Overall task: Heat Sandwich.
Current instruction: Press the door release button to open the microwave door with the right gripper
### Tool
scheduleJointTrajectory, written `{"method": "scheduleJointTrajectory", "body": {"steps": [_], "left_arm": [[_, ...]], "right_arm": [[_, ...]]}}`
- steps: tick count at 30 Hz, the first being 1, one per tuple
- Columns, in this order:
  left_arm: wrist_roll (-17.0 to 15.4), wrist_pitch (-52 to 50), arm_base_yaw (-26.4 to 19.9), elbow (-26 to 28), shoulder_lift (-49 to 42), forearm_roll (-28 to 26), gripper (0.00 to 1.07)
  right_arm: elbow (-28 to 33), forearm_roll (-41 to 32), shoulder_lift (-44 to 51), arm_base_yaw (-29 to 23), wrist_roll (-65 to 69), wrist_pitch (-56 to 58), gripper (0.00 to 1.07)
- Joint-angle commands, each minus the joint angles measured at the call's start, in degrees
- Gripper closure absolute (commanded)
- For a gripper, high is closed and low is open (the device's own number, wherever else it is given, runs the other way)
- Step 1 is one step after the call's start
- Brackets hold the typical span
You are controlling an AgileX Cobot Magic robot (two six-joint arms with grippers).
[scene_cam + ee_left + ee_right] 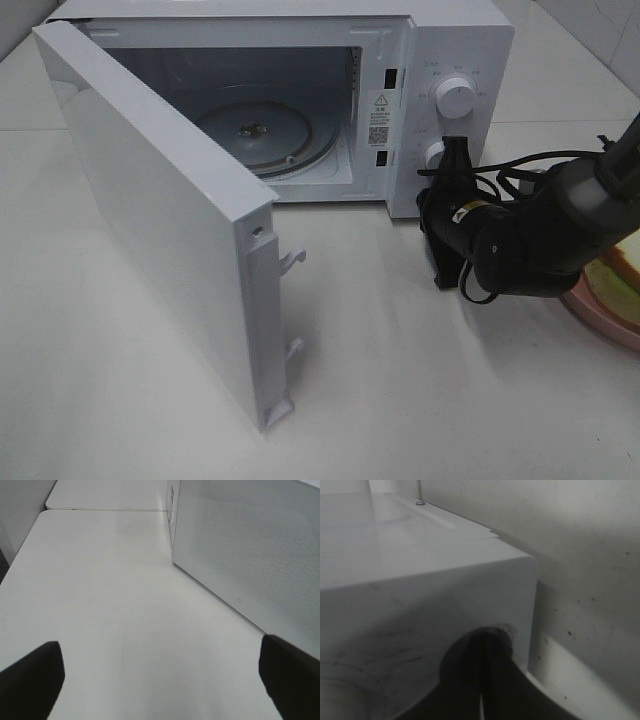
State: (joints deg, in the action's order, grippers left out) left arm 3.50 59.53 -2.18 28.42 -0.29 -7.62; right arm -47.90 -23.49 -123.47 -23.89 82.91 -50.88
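Right claw [452,152] is pinched fully closed on nothing, tips right up at the microwave's [450,40] front panel, just beside the lower knob [433,153]. The sandwich [615,272] sits on the pink plate [600,318], well behind that claw, down by its arm. Left claw [160,677] is spread wide over the worktop [125,580], with the open door [250,545] just beside it.
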Motion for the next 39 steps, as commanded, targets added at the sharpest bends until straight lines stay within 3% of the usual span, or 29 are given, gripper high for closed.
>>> {"method": "scheduleJointTrajectory", "body": {"steps": [1, 19, 28, 39], "left_arm": [[0.2, -0.2, 0.0, -0.1, -1.5, -0.3, 0.07], [0.2, -0.2, 0.0, -0.1, -1.5, -0.3, 0.07], [0.2, -0.2, 0.0, -0.1, -1.5, -0.3, 0.07], [0.2, -0.2, 0.0, -0.1, -1.5, -0.3, 0.07]], "right_arm": [[-4.8, 3.8, 0.1, 1.3, -0.1, -8.7, 1.07], [-3.6, 5.3, 2.4, 1.3, 1.1, -1.9, 1.07], [0.3, 5.4, 3.5, 1.3, 1.4, 1.3, 1.07], [10.3, 8.0, 10.1, 1.2, 1.4, 5.3, 1.07]]}}
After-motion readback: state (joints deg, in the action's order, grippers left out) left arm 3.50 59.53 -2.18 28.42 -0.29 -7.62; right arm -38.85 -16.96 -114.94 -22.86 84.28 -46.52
